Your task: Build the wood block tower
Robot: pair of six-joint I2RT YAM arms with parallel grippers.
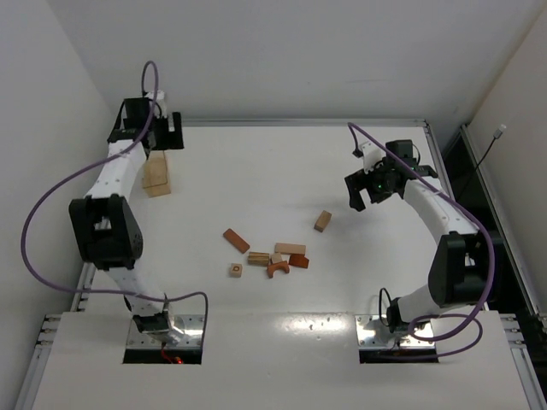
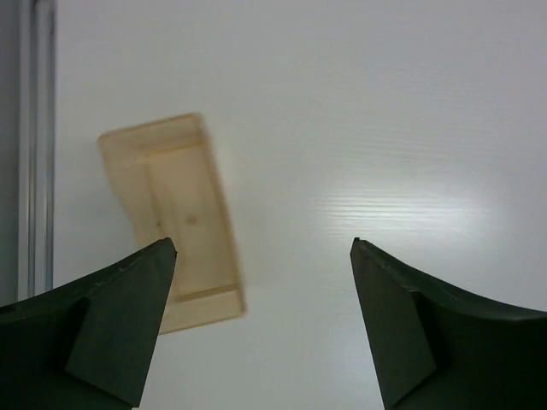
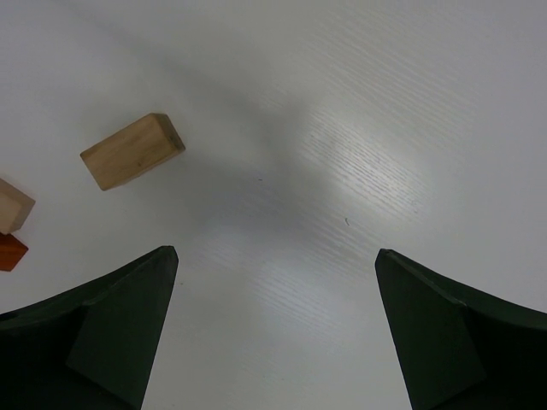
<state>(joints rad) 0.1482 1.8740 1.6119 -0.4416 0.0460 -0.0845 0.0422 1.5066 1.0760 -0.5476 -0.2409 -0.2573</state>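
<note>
The left end effector [image 2: 265, 329] is released: jaws spread wide, nothing between them. It hangs over the far left corner of the surface [image 1: 256, 162]. The box [image 2: 175, 222] lies on the surface below it, left of centre in the left wrist view.

The right end effector [image 3: 273, 333] is released too, jaws wide apart and empty, above bare surface on the right side.

The blocks lie loose and flat on the surface, unstacked. Most sit mid-surface, nearer the arm bases: a red bar [image 1: 236, 240], a cube [image 1: 235, 271], a tan bar [image 1: 290, 248] and an arch [image 1: 277, 270]. One tan block [image 1: 322, 221] lies apart, nearest the right end effector.
</note>
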